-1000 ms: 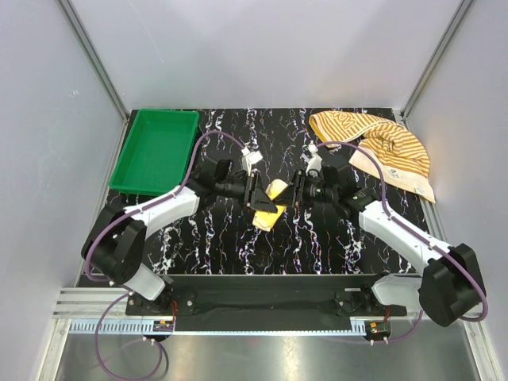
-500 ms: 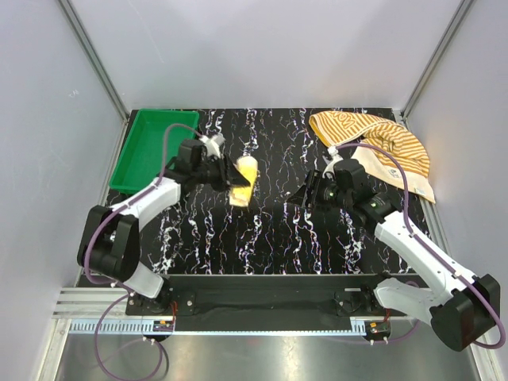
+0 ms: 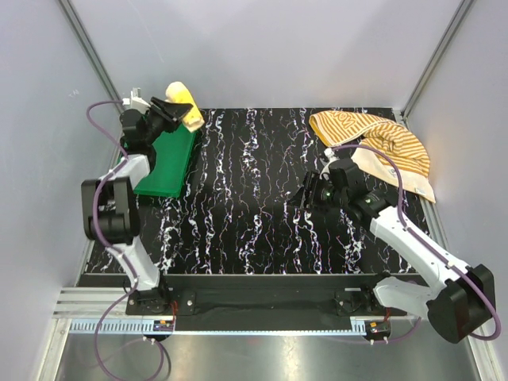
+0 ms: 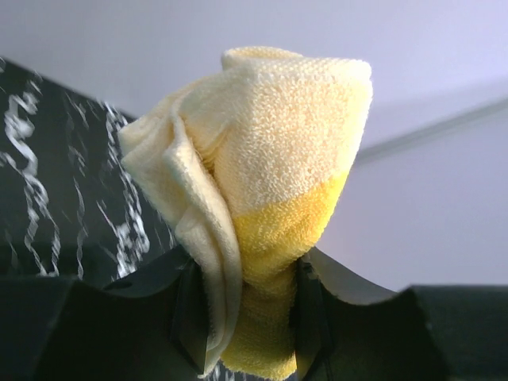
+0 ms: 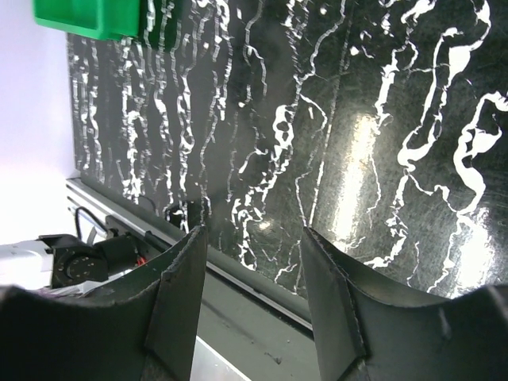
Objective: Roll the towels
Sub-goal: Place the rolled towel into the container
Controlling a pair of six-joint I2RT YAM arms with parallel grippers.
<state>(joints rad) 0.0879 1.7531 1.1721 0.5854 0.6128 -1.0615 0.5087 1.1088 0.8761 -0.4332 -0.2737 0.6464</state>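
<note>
A: What has the left pincer (image 4: 242, 317) got?
B: It's pinching the yellow towel (image 4: 278, 159), bunched into a roll. The roll's long axis lies crosswise to the fingers, and it's held up clear of the bench (image 3: 254, 230).
A: And under it?
B: The tray (image 3: 159, 171) lies below that pincer, so I'd judge a drop needs little more than lowering and letting go.
A: Right pincer (image 5: 254, 270)?
B: Spread, nothing between its jaws, bare bench beneath.
A: Where's the striped towel (image 3: 381, 147)?
B: In a crumpled heap, not yet rolled, behind the right pincer on its wrist side, off to its right and farther back. Its length runs roughly across that far corner.
A: Who takes it?
B: The right pincer is much the nearer, though it faces away and would have to turn round; the left one is well apart
</note>
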